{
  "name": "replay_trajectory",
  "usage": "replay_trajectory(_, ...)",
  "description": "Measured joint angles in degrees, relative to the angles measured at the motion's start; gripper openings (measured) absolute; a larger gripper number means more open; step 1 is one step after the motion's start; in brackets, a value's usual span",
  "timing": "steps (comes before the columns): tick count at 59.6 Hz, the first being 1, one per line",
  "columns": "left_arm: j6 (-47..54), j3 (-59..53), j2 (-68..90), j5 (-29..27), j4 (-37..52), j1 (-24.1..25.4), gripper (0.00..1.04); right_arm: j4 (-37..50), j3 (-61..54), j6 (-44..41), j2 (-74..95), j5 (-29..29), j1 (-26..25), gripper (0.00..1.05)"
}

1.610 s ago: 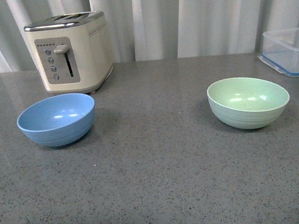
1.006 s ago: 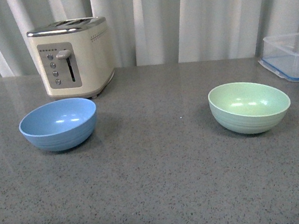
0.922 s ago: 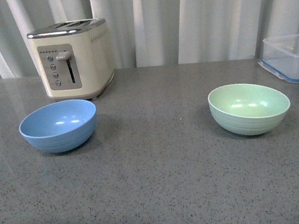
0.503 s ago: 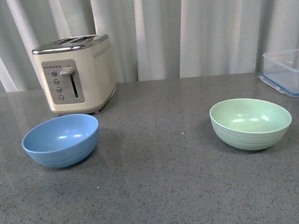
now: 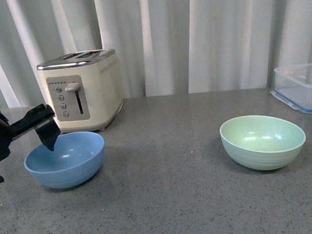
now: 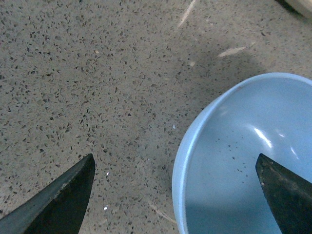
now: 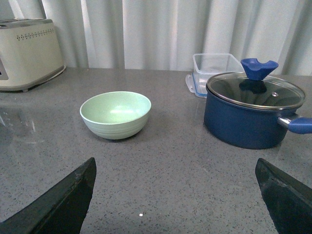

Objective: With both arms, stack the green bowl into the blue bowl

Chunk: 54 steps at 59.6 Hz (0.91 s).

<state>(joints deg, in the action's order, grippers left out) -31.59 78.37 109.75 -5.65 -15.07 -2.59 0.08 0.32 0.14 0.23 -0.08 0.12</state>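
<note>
Grey counter (image 5: 174,207), nothing stacked: my left gripper (image 6: 174,160) spread over the blue bowl (image 5: 65,159) by the toaster (image 5: 82,89); right gripper (image 7: 175,163) spread, green bowl (image 5: 263,140) untouched.

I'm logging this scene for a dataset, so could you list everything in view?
blue bowl: one, light blue, counter's left, before the toaster
green bowl: one, pale green, counter's right, empty
toaster: one, cream, back left
container: one, clear with blue rim, back right
pot: one, dark blue with glass lid, by the container
counter: one, grey speckled
curtain: one, white, behind
left hand: one, black, open, straddling the blue bowl's rim
right hand: one, black, open, short of the green bowl
</note>
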Motion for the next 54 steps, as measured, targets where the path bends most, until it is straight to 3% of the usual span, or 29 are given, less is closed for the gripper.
replay_trajectory(11, 0.1, 3.7, 4.3, -0.7, -0.5, -0.1, 0.98, 0.0, 0.0, 0.0, 0.0, 0.0, 0.0, 0.95)
replay_trajectory(37, 0.2, 4.5, 5.0, -0.7, -1.0, -2.1, 0.29, 0.0, 0.0, 0.0, 0.0, 0.0, 0.0, 0.95)
replay_trajectory(44, 0.3, 4.5, 3.3, -0.2, -1.1, -3.7, 0.06, 0.0, 0.0, 0.0, 0.0, 0.0, 0.0, 0.95)
replay_trajectory(54, 0.1, 6.4, 1.8, 0.4, -1.3, -7.2, 0.04, 0.0, 0.0, 0.0, 0.0, 0.0, 0.0, 0.95)
